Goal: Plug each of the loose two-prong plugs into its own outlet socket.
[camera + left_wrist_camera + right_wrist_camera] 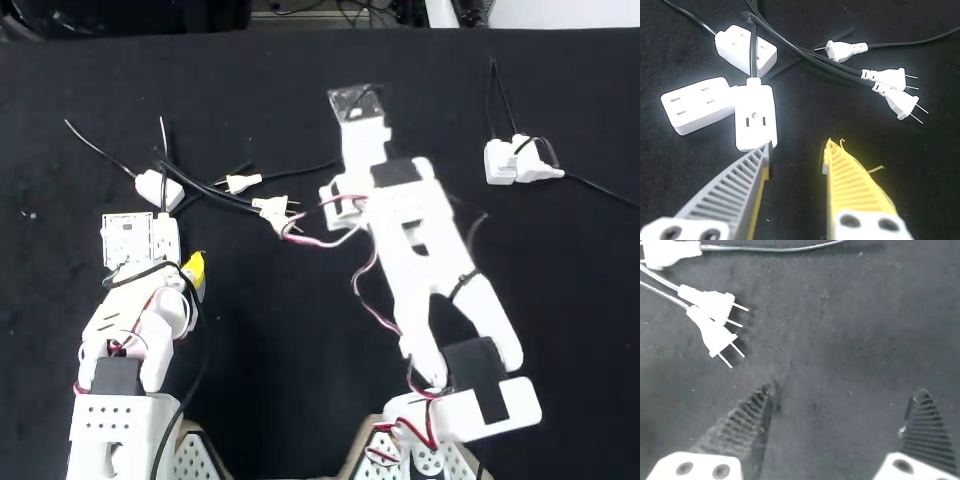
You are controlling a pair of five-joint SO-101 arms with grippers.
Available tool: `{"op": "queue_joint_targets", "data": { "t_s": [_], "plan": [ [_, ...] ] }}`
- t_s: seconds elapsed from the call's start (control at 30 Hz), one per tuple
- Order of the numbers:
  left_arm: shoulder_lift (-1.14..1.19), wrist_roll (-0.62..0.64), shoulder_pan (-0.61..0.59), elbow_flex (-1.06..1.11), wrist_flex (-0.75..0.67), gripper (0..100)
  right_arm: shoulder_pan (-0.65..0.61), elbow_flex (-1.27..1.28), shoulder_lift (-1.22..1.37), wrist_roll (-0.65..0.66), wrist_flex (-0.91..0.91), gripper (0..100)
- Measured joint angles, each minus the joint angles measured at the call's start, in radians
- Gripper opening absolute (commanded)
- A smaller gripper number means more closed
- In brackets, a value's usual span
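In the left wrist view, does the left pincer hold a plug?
No, the left pincer is open and empty; the loose plugs lie untouched beyond it.

- We've got a plain black table (pixel 850 300) under everything.
- The two-prong plugs (pixel 892 76) are white with silvery prongs, on black cords (pixel 800 47).
- The outlet sockets (pixel 756 117) are white too, with dark slots.
- On the left gripper (pixel 797 146) we see one ribbed yellow finger and one ribbed grey one.
- The right gripper (pixel 844 389) looks ribbed black to us.
- The arms (pixel 420 215) are white, with red and white wires.
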Motion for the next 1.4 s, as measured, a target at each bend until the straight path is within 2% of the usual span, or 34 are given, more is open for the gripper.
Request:
{"op": "queue_joint_targets", "data": {
  "t_s": [0.17,0.43,0.57,0.73,1.3,1.4],
  "plan": [
    [0.0,0.0,0.0,0.0,0.0,18,0.0,0.12,0.0,-0.014,-0.123,37.8],
    [0.0,0.0,0.0,0.015,-0.002,18,0.0,0.176,0.0,-0.063,-0.258,37.8],
    [0.0,0.0,0.0,0.075,-0.074,18,0.0,0.212,0.0,-0.063,-0.318,37.8],
    [0.0,0.0,0.0,0.091,-0.117,18,0.0,0.218,0.0,-0.063,-0.334,37.8],
    [0.0,0.0,0.0,0.091,-0.118,18,0.0,0.218,0.0,-0.063,-0.385,37.8],
    [0.0,0.0,0.0,0.091,-0.071,18,0.0,0.259,0.0,-0.063,-0.405,37.8]
  ]
}}
